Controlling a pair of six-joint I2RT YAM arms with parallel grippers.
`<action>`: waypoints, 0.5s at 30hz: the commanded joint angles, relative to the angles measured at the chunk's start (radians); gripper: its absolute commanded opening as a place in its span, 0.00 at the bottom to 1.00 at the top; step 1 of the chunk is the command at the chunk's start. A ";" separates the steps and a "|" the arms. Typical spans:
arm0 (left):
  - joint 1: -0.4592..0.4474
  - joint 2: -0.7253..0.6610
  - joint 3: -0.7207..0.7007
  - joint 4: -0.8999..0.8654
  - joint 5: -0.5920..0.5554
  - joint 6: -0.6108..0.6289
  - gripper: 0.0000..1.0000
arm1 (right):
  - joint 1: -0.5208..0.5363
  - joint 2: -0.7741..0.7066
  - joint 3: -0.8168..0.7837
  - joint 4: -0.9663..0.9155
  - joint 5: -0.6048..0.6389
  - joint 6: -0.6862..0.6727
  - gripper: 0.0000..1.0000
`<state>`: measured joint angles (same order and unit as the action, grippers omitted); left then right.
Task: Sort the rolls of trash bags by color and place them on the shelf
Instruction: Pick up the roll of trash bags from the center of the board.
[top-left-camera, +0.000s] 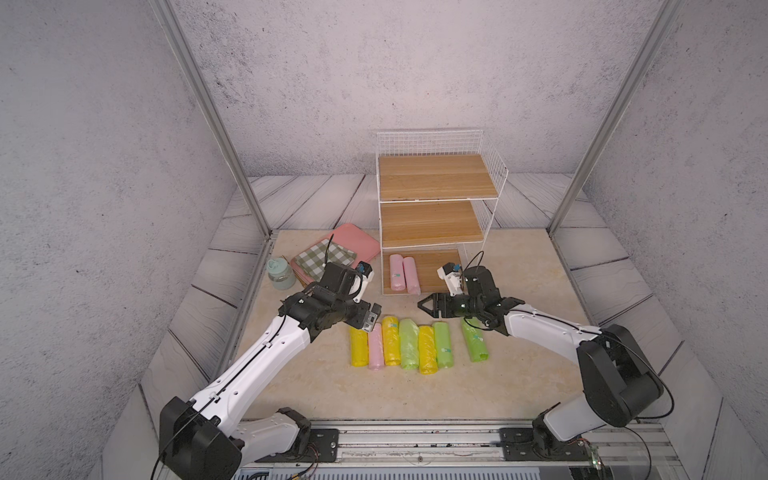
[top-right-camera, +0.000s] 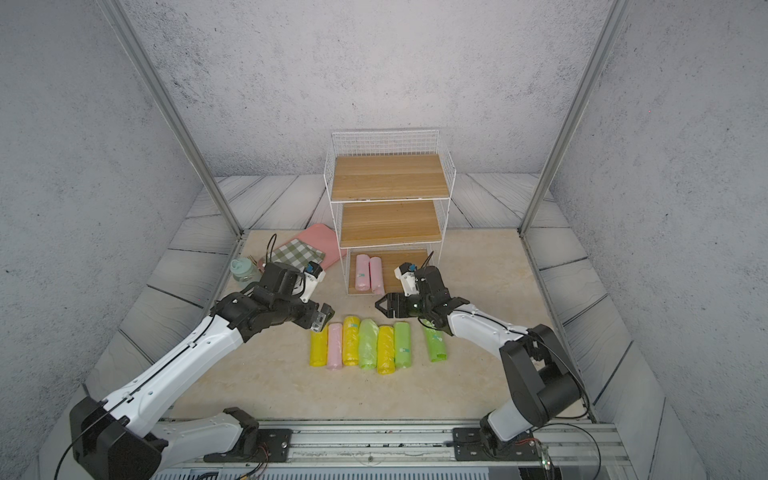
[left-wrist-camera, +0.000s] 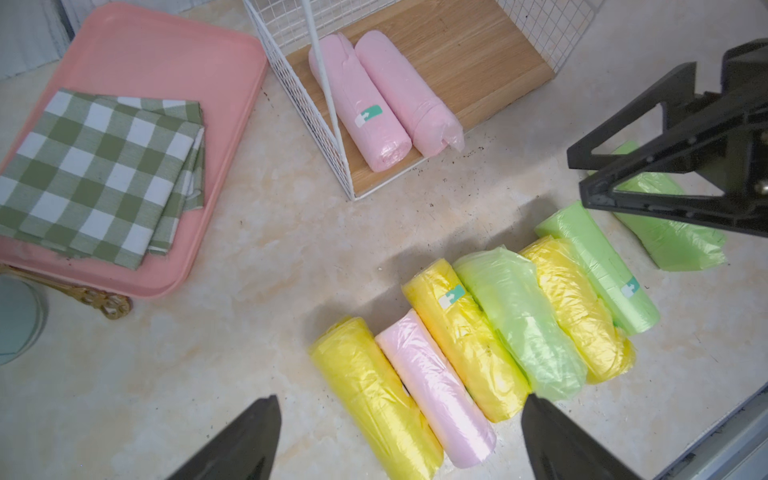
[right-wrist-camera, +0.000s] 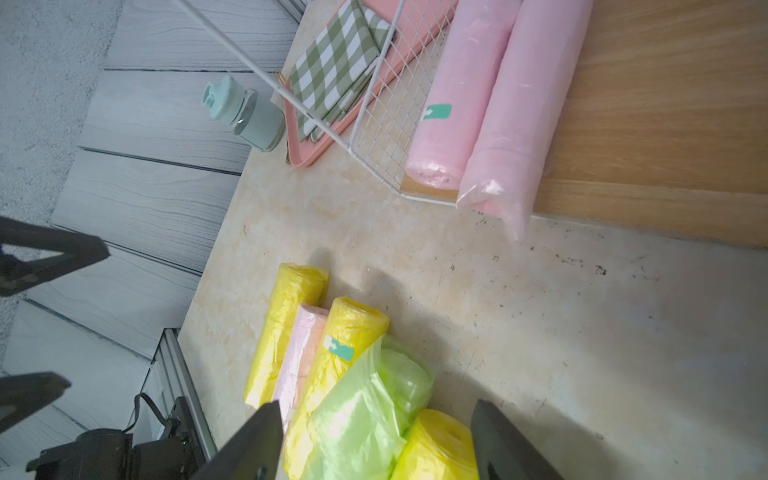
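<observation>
The shelf (top-left-camera: 436, 176) (top-right-camera: 390, 176) stands at the back of the table. Two pink rolls (top-left-camera: 397, 272) (left-wrist-camera: 365, 120) (right-wrist-camera: 461, 104) lie side by side on its bottom board. Several rolls lie in a row on the table: yellow (top-left-camera: 358, 347), pink (top-left-camera: 375, 347), yellow (top-left-camera: 390, 340), green (top-left-camera: 409, 344), yellow (top-left-camera: 427, 349), green (top-left-camera: 443, 345). A further green roll (top-left-camera: 474, 340) lies apart on the right. My left gripper (top-left-camera: 371, 318) (left-wrist-camera: 401, 432) hangs open over the row's left end. My right gripper (top-left-camera: 422, 304) (right-wrist-camera: 374, 415) hovers open above the row's far ends, holding nothing.
Left of the shelf lies a pink tray (top-left-camera: 353, 239) (left-wrist-camera: 166, 62) carrying a folded green-checked cloth (top-left-camera: 324, 257) (left-wrist-camera: 95, 174). A teal bottle (top-left-camera: 279, 274) (right-wrist-camera: 245, 112) stands at the table's left edge. Metal posts flank the table, and a rail (top-left-camera: 415, 440) runs along the front.
</observation>
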<state>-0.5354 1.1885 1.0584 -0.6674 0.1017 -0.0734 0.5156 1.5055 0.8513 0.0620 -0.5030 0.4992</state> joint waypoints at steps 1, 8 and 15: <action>-0.018 0.019 0.000 -0.035 0.002 -0.052 0.97 | 0.007 -0.086 -0.045 -0.035 0.004 -0.064 0.76; -0.052 0.093 -0.033 -0.013 -0.008 -0.120 0.97 | 0.012 -0.210 -0.138 -0.081 0.025 -0.129 0.77; -0.058 0.179 -0.021 -0.032 -0.016 -0.176 0.94 | 0.017 -0.291 -0.185 -0.153 0.068 -0.165 0.89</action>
<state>-0.5877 1.3418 1.0332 -0.6743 0.0971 -0.2092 0.5274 1.2598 0.6785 -0.0425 -0.4686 0.3698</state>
